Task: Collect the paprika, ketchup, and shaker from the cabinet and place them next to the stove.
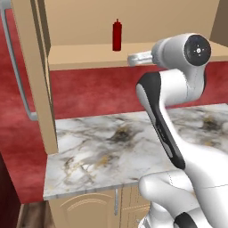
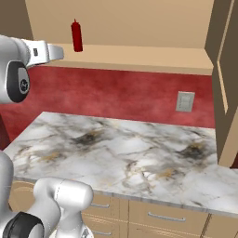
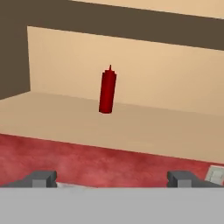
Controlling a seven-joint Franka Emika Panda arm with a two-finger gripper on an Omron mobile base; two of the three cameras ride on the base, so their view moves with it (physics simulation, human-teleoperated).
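The cabinet [image 2: 139, 56] stands open above the marble counter [image 2: 130, 153], its doors swung aside, with 1 plain shelf on show. On that shelf stands just 1 of the 3 task items, the ketchup [image 3: 107, 91]; the paprika, the shaker and the stove are not to be seen from here, so I cannot tell whether either jar has been moved already. Judging from the shelf alone, the ketchup is not yet collected, and carrying it to the stove is all ahead.

The arm [image 1: 178, 84] is raised to shelf height, its hand aimed at the cabinet interior. The gripper [image 3: 111, 179] has its 2 fingertips [image 3: 41, 178] spread as wide as they go, with nothing between them. It sits well short of the bottle, over the red wall below the shelf edge.

The ketchup stands upright, set back from the shelf's front lip and near the back panel. Its long axis runs vertically, the narrow nozzle pointing straight up and the flat base on the shelf. In the hand view it sits slightly left of centre between the fingertips, so a level approach with a small sideways correction looks right.
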